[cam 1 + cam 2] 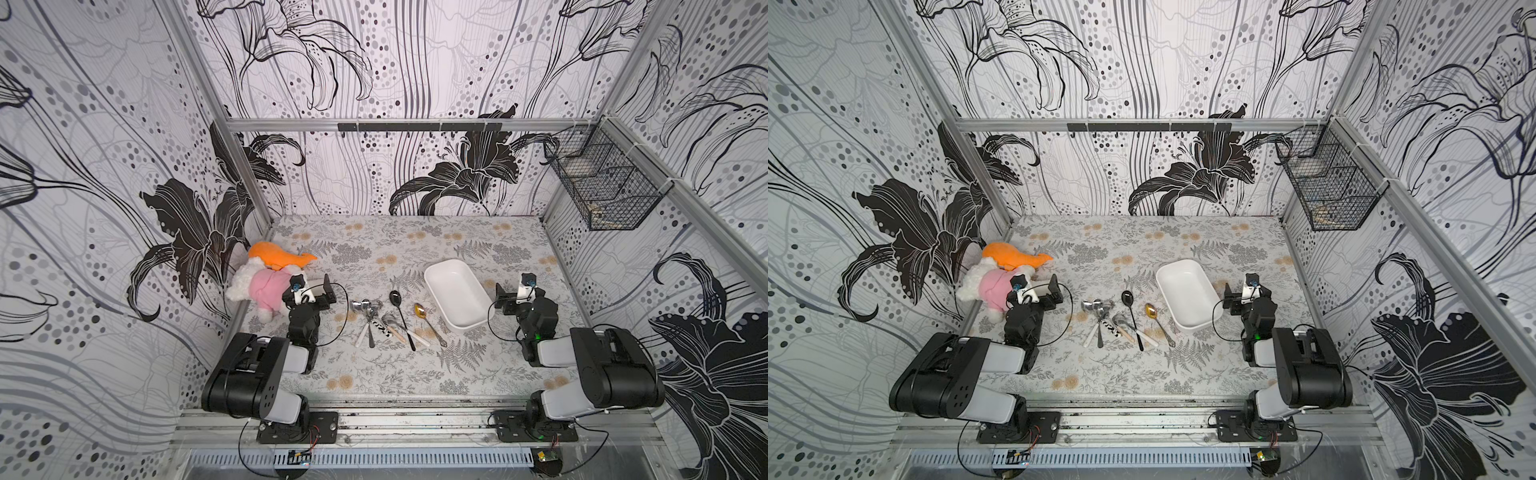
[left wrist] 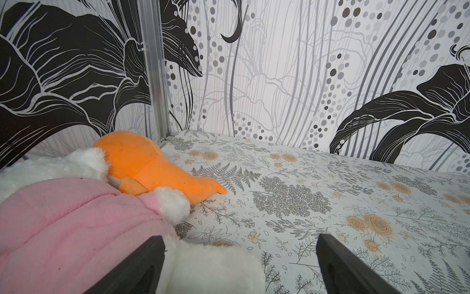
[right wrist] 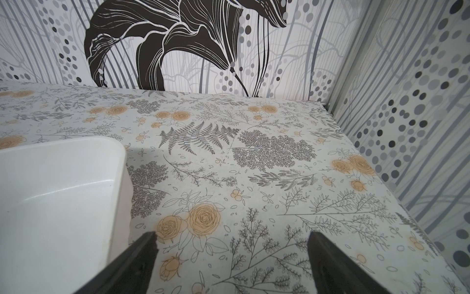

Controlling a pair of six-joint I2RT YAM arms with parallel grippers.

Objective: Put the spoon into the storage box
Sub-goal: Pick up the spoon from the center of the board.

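Note:
Several spoons lie in a loose fan at the middle of the table in both top views. They include a black spoon (image 1: 400,316) (image 1: 1132,316), a gold spoon (image 1: 428,321) (image 1: 1157,319) and a cluster of silver ones (image 1: 368,312) (image 1: 1098,311). To the right of them lies the white storage box (image 1: 457,293) (image 1: 1187,291) (image 3: 50,191), empty and set at a slant. My left gripper (image 1: 309,287) (image 1: 1036,287) (image 2: 240,238) is open, left of the spoons. My right gripper (image 1: 521,287) (image 1: 1246,291) (image 3: 231,234) is open just right of the box, over bare table.
A white-and-pink plush toy (image 1: 257,286) (image 2: 63,216) and an orange plush (image 1: 276,255) (image 2: 152,165) lie against the left wall. The plush's white foot reaches between my left fingers. A black wire basket (image 1: 602,183) hangs on the right wall. A hook rail (image 1: 419,126) runs along the back.

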